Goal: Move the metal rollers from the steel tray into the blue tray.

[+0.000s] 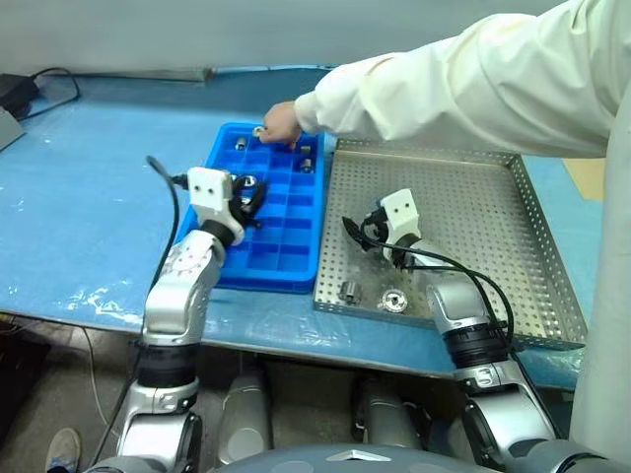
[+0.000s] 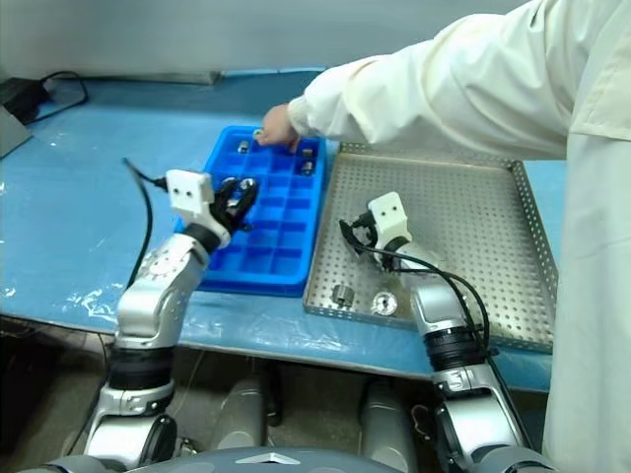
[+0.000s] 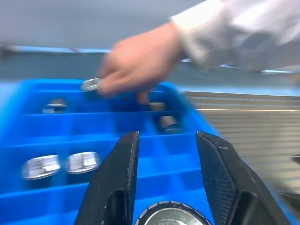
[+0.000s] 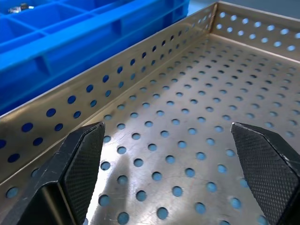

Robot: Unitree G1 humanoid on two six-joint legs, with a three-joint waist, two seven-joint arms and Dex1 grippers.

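Note:
The blue tray (image 1: 281, 258) lies left of the steel tray (image 1: 473, 212). My left gripper (image 1: 250, 197) hovers over the blue tray's left middle, shut on a metal roller (image 3: 165, 214) seated low between its fingers. Several rollers sit in blue compartments (image 3: 42, 166) (image 3: 82, 161) (image 3: 166, 123). Two more things, a roller (image 1: 350, 291) and a flatter round piece (image 1: 392, 301), lie near the steel tray's front rim. My right gripper (image 4: 167, 129) is open just above the perforated floor, beside the tray's left wall, with nothing between its fingers.
A person's hand (image 1: 281, 123) holds a small metal piece (image 1: 258, 130) over the blue tray's far end; the white sleeve (image 1: 463, 84) crosses above the steel tray's far side. A black cable and box (image 1: 20, 94) lie at the far left. The table's front edge runs close below both trays.

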